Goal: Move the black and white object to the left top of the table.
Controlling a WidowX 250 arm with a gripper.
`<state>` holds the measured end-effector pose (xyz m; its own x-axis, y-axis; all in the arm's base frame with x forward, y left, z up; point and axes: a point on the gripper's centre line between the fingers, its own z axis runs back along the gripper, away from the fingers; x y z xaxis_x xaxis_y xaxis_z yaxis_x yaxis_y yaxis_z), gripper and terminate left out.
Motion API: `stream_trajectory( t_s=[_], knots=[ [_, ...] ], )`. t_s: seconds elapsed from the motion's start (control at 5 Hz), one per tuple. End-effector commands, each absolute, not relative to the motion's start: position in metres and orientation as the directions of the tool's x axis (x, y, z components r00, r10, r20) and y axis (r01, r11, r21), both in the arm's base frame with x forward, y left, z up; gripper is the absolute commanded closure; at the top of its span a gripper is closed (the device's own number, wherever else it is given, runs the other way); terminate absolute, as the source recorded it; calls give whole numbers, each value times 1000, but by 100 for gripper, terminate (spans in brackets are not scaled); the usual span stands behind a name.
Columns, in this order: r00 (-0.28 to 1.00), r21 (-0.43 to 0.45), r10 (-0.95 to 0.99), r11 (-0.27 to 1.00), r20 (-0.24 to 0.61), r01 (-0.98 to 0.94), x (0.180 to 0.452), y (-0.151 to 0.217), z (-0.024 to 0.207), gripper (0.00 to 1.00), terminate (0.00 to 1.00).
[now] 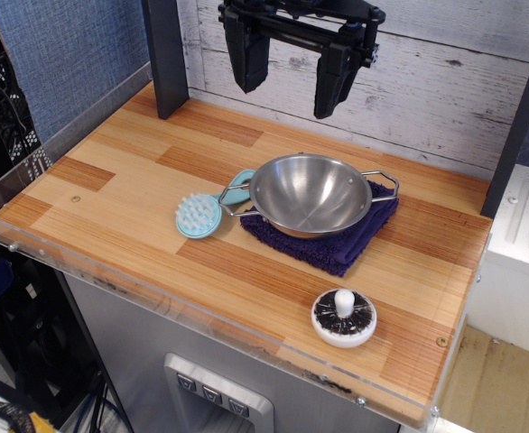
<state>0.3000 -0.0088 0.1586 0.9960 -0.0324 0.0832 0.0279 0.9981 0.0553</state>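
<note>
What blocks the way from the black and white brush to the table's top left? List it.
The black and white object sits near the front right edge. Between it and the far left corner of the table lie the steel bowl on a purple cloth and the light blue brush. The open gripper hangs above, unobstructed.

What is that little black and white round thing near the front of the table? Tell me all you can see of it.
The black and white object is a small round white dish holding a ring of black bristles, with a short white knob standing upright in its centre. It looks like plastic. It sits flat on the wooden table, near the front right edge, touching nothing else.
</note>
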Motion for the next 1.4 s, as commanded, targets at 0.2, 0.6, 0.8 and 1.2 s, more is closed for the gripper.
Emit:
stream_trajectory(
  t_s=[0.2,0.6,0.8,1.2],
  knots=[
    [996,58,-33,998,87,28,297,-5,156,0,0],
    [995,35,-74,997,67,72,285,12,135,0,0],
    [984,11,-171,985,53,170,266,-17,126,0,0],
    [961,41,-278,960,-12,278,243,-52,90,0,0]
  ],
)
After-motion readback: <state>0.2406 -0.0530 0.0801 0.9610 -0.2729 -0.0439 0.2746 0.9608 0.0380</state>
